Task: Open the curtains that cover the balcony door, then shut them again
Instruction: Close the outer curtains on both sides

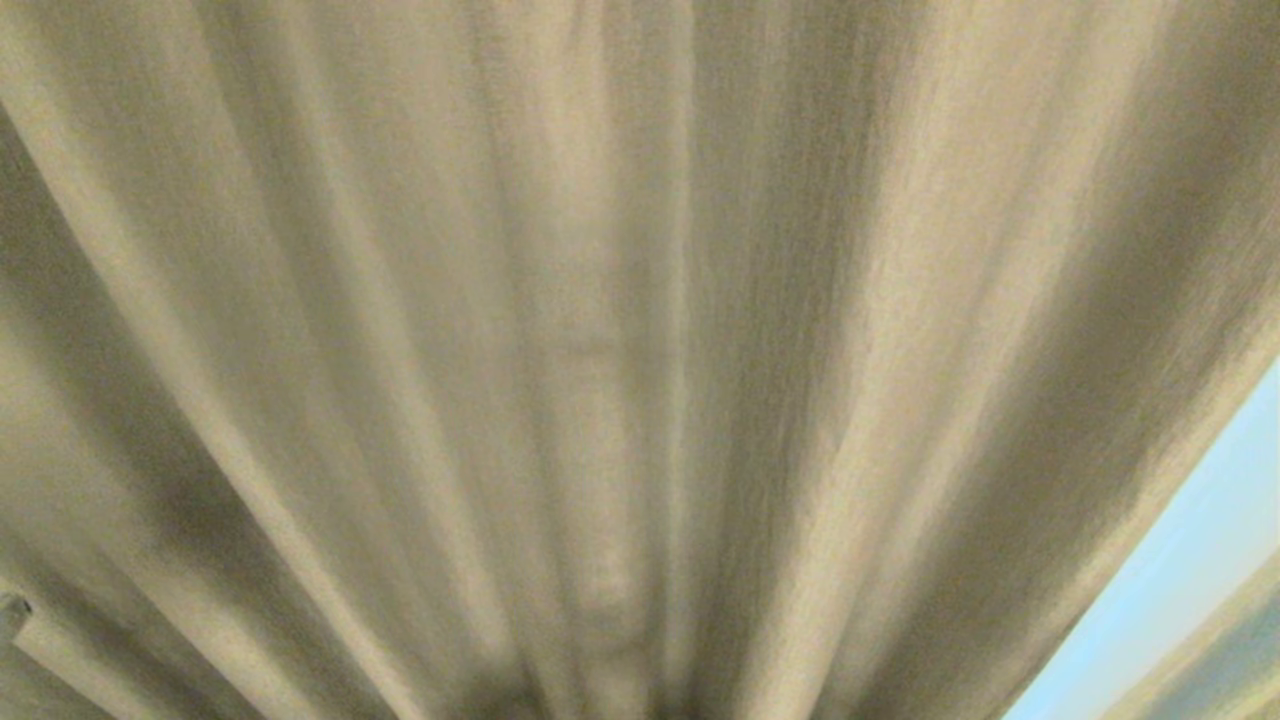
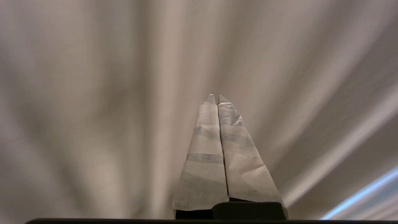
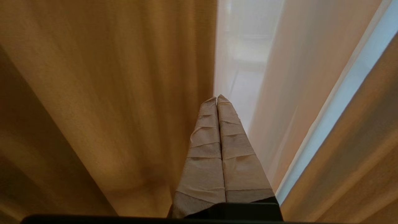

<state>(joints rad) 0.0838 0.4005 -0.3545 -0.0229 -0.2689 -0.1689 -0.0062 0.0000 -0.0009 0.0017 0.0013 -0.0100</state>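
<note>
Filling the whole head view, the curtains (image 1: 600, 300) hang as thick grey-beige pleated cloth, folds fanning out; a pale blue sliver of daylight (image 1: 1200, 560) shows at the lower right edge. No floor or furniture visible. In the right wrist view two thick drape panels show, one on each side of a bright gap, with one thin white sheer (image 3: 242, 56) in the gap between them. Behind the sheer, blurred pale shapes, cannot tell what. Left gripper (image 2: 216, 98): two taped fingers (image 2: 205, 149) pressed together, nothing pinched, tips aimed at the drape close ahead; contact cannot be told. Right gripper (image 3: 216, 99): two taped fingers pressed together, empty, tips pointing at the gap's edge beside the sheer.
</note>
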